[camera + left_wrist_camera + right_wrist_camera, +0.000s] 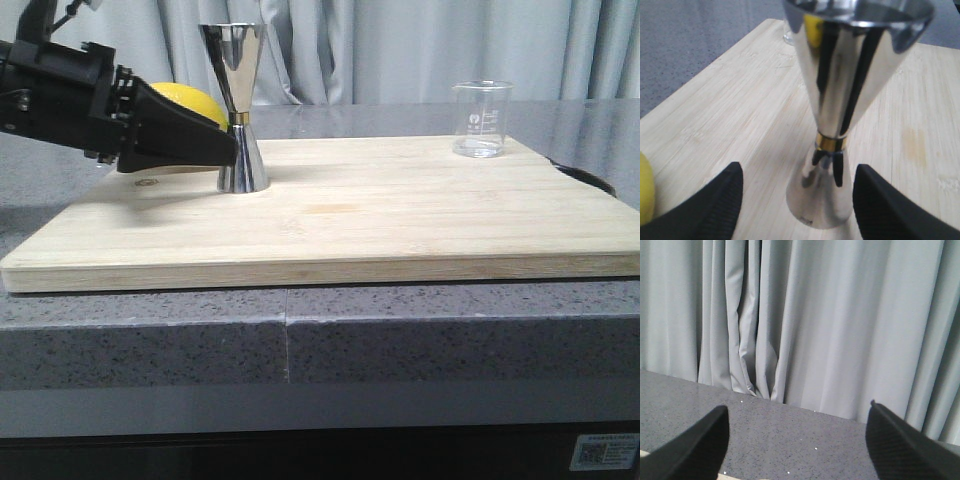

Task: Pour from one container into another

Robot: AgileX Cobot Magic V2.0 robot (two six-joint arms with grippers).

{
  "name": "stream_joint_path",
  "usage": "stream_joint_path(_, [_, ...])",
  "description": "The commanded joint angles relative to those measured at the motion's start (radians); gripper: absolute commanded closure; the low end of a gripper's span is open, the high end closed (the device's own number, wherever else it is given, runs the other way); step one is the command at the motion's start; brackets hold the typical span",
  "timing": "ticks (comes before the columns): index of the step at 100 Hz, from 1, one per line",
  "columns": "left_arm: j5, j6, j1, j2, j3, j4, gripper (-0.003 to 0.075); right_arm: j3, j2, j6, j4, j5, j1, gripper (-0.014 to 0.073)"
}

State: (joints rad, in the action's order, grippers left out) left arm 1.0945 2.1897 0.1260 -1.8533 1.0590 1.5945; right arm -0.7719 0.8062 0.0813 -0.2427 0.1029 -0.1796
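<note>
The steel hourglass jigger point(238, 110) stands upright at the back left of the wooden cutting board point(400, 220). Its gold waist band shows in the left wrist view, on the jigger point(840, 75). My left gripper point(232, 157) reaches in from the left and is open. In the wrist view the left gripper point(799, 172) has one finger on each side of the jigger's lower cone, with a gap on both sides. The clear glass beaker point(481, 120) stands upright at the board's back right, far from both grippers. My right gripper point(797, 410) is open and holds nothing, facing the curtain; it does not show in the front view.
A yellow lemon point(190, 100) lies behind my left gripper, and the lemon point(644, 190) also shows at the edge of the left wrist view. The board rests on a grey speckled counter point(150, 340). A grey curtain point(400, 50) hangs behind.
</note>
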Motion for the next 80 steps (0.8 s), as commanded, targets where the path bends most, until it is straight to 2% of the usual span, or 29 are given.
stream_joint_path(1, [0.101, -0.04, -0.021, 0.046, 0.018, 0.041, 0.0276, -0.025, -0.012, -0.003, -0.006, 0.066, 0.001, 0.008])
stream_joint_path(19, [0.169, -0.069, -0.052, 0.061, 0.018, 0.03, 0.0276, -0.025, -0.012, -0.003, -0.006, 0.066, 0.001, 0.008])
stream_joint_path(35, [0.169, -0.103, -0.067, 0.126, 0.018, -0.013, 0.0276, -0.025, -0.012, -0.003, -0.006, 0.066, 0.001, 0.008])
stream_joint_path(56, [0.152, -0.184, -0.105, 0.26, 0.018, 0.023, 0.0278, -0.025, -0.012, -0.003, -0.006, 0.059, 0.001, 0.008])
stream_joint_path(70, [0.067, -0.208, -0.151, 0.373, 0.018, 0.06, 0.0278, -0.025, -0.012, -0.003, -0.006, 0.054, 0.001, 0.008])
stream_joint_path(80, [-0.065, -0.233, -0.184, 0.474, 0.018, 0.082, 0.0278, -0.025, -0.012, -0.003, -0.006, 0.054, 0.003, 0.008])
